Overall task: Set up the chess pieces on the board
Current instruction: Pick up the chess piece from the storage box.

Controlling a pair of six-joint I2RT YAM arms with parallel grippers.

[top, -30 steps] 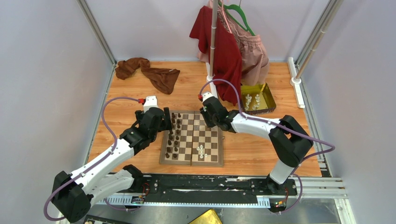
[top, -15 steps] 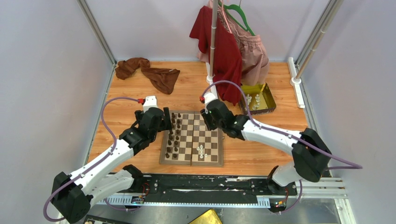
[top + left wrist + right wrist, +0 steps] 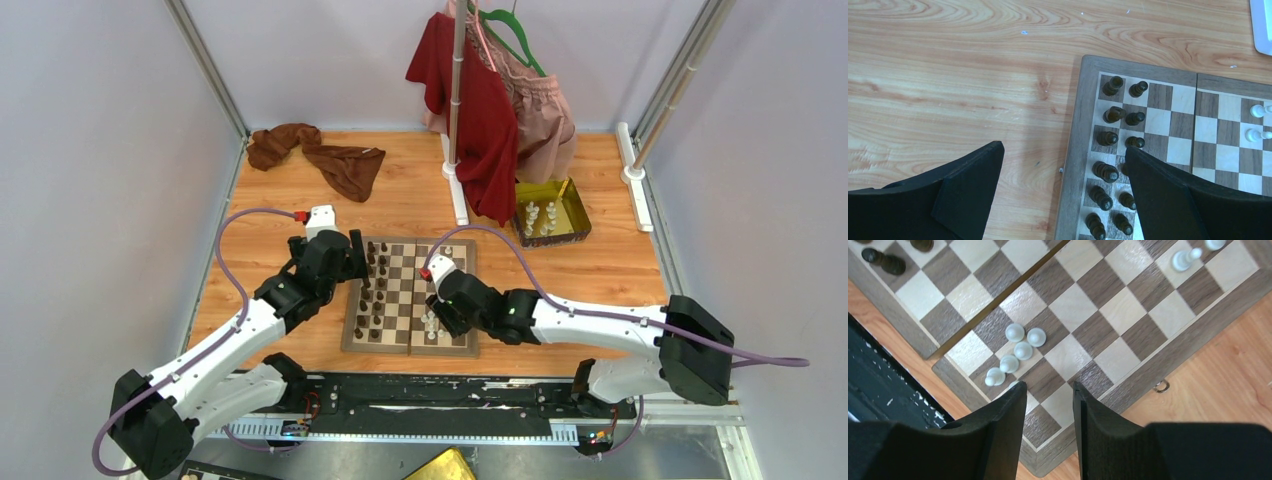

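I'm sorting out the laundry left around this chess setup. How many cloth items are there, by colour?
Brown cloth: 1
Red garment: 1
Pink garment: 1
Total: 3

Lab cell: aluminium frame [image 3: 205, 65], grey walls [image 3: 90, 150]

Middle files of the board [image 3: 405, 300] bare, dark brown pieces [image 3: 1108, 136] packed in two files along its left side, white pawns [image 3: 1022, 350] bunched at the near corner beside the right claw [image 3: 1049, 387], open bench [image 3: 948, 75] left of the board, hanging garments [image 3: 490, 120] looming behind.
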